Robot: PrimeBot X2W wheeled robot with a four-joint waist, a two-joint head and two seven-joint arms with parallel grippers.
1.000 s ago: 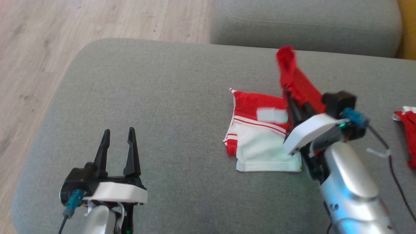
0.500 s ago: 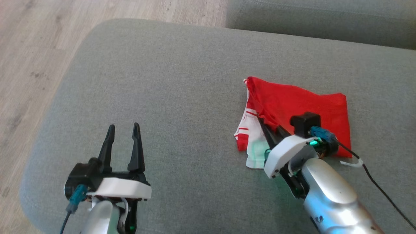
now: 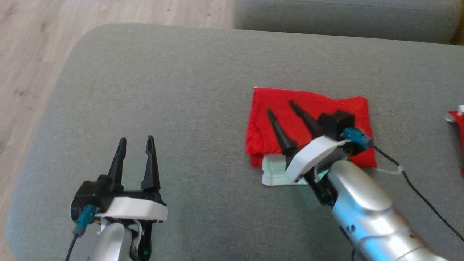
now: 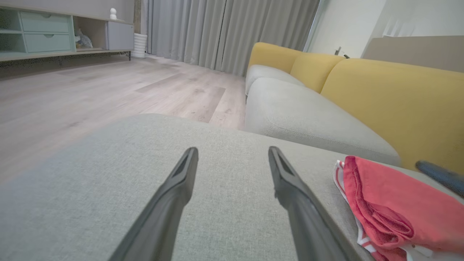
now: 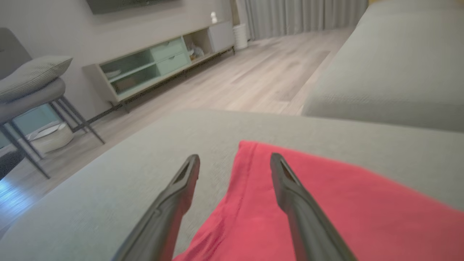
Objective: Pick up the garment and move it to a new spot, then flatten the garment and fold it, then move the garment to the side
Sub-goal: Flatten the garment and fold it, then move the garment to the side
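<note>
Since a second back: the red flap the right gripper [image 3: 281, 107] then held aloft now lies flat over the garment [image 3: 261, 123]. The fingers have let go and stand spread above the red cloth with nothing between them. Head camera also shifted. Grey sofa cushion [image 3: 163, 90] carries everything. Garment folded, red side up, at 3 o'clock from head view centre; white layer [image 3: 273, 174] peeks out at its 7 o'clock corner. Left gripper [image 3: 136, 139] at 7 o'clock, jaws spread, empty, well apart from garment. Second red cloth [image 3: 457, 125] at the 3 o'clock edge.
</note>
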